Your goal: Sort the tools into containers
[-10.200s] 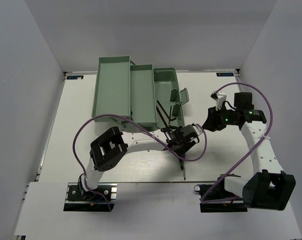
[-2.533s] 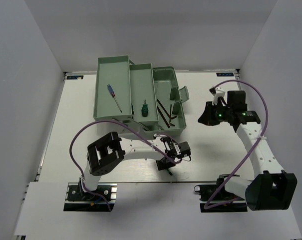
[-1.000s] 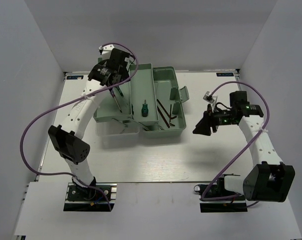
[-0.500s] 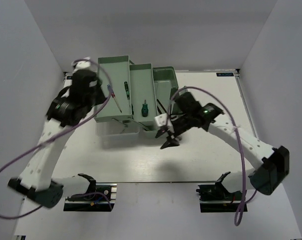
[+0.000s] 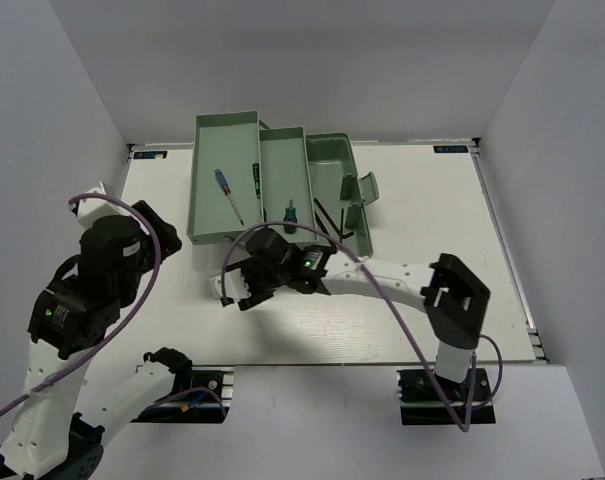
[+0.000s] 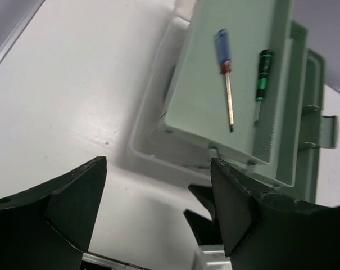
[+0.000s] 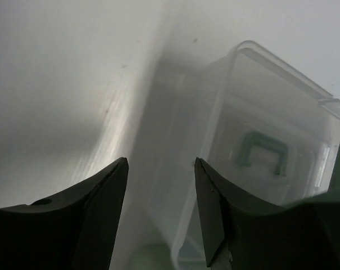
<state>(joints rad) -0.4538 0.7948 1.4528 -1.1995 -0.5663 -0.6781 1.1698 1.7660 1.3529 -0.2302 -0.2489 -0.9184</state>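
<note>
The mint-green toolbox stands open at the back centre. Its left fold-out tray holds the blue-handled screwdriver and the dark green-handled one; both also show in the left wrist view. The stubby green-and-black screwdriver lies in the middle tray. Dark hex keys lie in the deep base. My right gripper is open and empty, low by the translucent lid. My left gripper is open and empty, raised at the near left.
The lid's green handle shows through the plastic. My right arm stretches across the toolbox's front. My left arm rises high over the near left corner. White walls close three sides.
My left arm has pulled back from the left tray to the near left, leaving the dark green screwdriver in it. My right gripper has moved left along the toolbox front to the lid.
</note>
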